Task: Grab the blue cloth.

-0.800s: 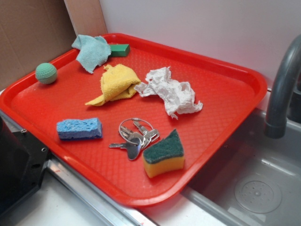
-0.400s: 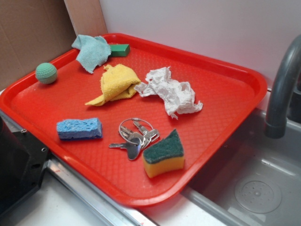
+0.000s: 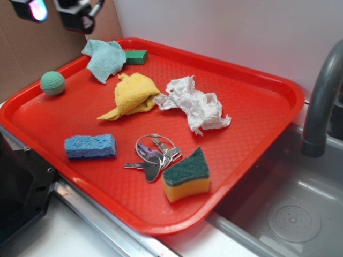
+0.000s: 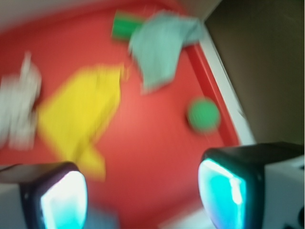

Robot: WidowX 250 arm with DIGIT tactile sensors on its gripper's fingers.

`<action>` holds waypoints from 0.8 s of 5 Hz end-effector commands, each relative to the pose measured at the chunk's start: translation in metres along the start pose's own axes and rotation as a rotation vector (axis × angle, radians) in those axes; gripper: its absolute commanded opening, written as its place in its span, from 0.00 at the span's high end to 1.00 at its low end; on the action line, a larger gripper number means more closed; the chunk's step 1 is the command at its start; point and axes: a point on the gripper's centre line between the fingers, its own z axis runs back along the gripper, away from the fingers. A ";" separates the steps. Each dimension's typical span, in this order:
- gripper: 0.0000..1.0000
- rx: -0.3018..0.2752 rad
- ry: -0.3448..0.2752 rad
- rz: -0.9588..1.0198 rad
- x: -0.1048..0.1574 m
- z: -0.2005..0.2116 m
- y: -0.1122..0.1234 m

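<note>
One gripper [image 4: 143, 195] hangs with fingers spread, empty — the blue cloth [image 3: 105, 57] lies well apart at its 12 o'clock, in the red tray's [image 3: 257, 101] far corner, touching a green block [image 3: 136, 56].

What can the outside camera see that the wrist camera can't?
Only the exterior view shows the keys, the green-topped sponge, the faucet and the sink. Only the wrist view shows the gripper close up, with a wide gap between its glowing fingertips. Both show the blue cloth, yellow cloth, green ball, green block, crumpled paper and red tray.
</note>
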 end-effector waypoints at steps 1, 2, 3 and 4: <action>0.00 -0.034 -0.154 0.303 0.052 -0.060 0.034; 0.00 0.001 -0.178 0.261 0.067 -0.086 0.019; 0.00 -0.019 -0.163 0.234 0.078 -0.101 0.018; 0.00 -0.070 -0.148 0.184 0.092 -0.119 0.016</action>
